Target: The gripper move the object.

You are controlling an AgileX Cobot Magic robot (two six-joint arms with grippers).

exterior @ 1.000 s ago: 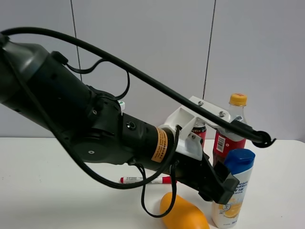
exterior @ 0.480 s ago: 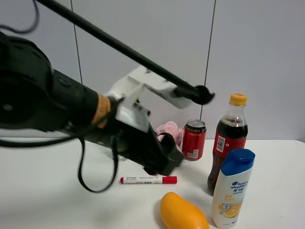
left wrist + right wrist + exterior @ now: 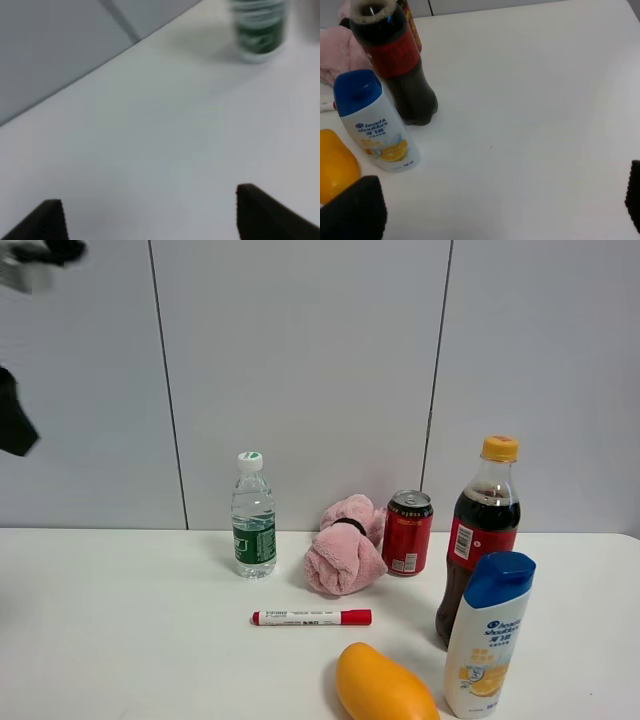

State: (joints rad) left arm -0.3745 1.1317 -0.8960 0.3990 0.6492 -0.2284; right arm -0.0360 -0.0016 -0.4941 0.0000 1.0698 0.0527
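The white Head & Shoulders shampoo bottle (image 3: pixel 488 640) with a blue cap stands upright at the front right of the white table, just in front of the cola bottle. It also shows in the right wrist view (image 3: pixel 372 125). My left gripper (image 3: pixel 155 220) is open and empty above bare table, near the water bottle (image 3: pixel 257 30). In the exterior view only a blurred black piece of the left arm (image 3: pixel 12 425) shows at the far left edge. My right gripper (image 3: pixel 492 210) is open and empty and is out of the exterior view.
A dark cola bottle (image 3: pixel 478 530), a red can (image 3: pixel 407 532), a pink cloth (image 3: pixel 345 545) and a clear water bottle (image 3: pixel 254 516) stand along the back. A red marker (image 3: pixel 312 617) and an orange mango-like fruit (image 3: pixel 383 685) lie in front.
The left arm swung up and to the left, away from the shampoo bottle and almost out of the exterior view. The bottle stays where it stood.
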